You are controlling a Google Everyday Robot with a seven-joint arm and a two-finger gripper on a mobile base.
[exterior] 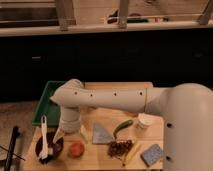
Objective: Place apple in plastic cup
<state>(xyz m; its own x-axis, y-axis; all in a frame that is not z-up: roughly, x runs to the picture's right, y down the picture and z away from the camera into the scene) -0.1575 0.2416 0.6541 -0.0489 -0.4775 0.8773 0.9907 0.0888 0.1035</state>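
Claw above wooden table, dark cabinets behind.

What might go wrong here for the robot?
The tool sits open in plain view, well above the table near the apple, so its aim can be checked. The apple lies close to a dark bowl holding a white utensil; a clumsy reach might bump them or roll the apple off the table.
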